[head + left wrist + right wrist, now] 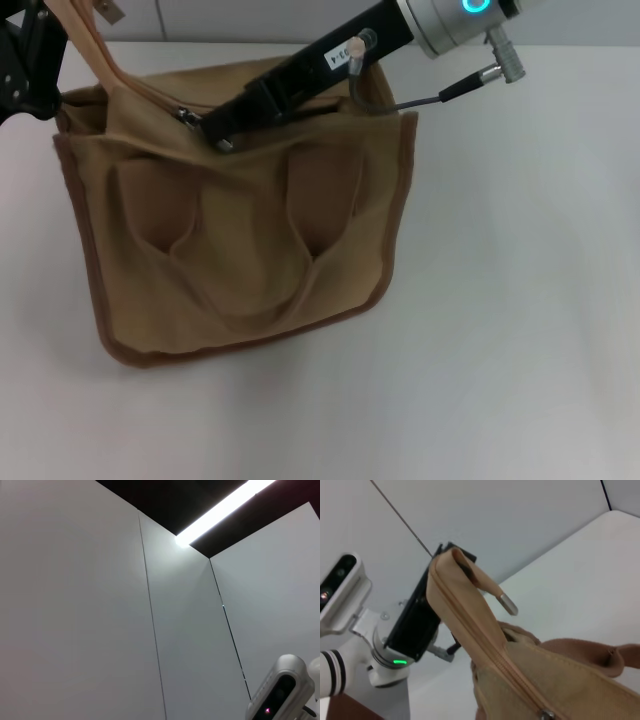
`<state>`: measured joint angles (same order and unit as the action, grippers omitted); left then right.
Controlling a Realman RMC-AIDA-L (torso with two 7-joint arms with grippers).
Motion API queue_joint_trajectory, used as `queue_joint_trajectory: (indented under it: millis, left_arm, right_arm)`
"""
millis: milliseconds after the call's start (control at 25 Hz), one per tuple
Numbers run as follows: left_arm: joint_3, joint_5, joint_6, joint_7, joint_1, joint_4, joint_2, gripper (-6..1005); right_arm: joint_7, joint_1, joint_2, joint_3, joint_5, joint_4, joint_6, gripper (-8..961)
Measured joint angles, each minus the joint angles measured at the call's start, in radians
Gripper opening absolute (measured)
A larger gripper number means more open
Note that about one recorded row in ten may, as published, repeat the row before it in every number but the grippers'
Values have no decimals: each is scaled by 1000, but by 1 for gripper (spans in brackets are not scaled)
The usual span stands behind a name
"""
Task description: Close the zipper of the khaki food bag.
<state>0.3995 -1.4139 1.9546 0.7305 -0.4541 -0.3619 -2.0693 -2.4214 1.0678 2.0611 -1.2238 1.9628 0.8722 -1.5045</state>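
- The khaki food bag (240,250) is standing upright on the white worktop (500,330), the two wide ends of its looped handle (250,300) facing toward the head camera.
- The right gripper (222,132) is reaching in from the upper right and resting its black jaws on the bag's top edge, right at the zipper (190,112); the jaws are looking pressed together around the small silver pull tab (186,116), though the contact itself is too small to make out for certain.
- In the right wrist view, the zipper (485,647) is running closed along the tan top panel, with a metal piece (548,714) showing at the picture's lower edge.
- The left gripper (40,55) is sitting at the bag's far left corner, pinching the tan fabric end strip (452,580) and pulling it upward; a silver-tipped tab (508,603) is hanging off that strip.
- The left wrist view is showing wall panels, a ceiling light strip and a white camera unit.
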Motion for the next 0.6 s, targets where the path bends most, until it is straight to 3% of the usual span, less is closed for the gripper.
queue_joint_trajectory:
  millis: [600]
  left_arm:
    - [-3,0,-7,-6,-6,0,0,29]
  right_arm:
    - [12,-40,4,6,65,72,-17,1]
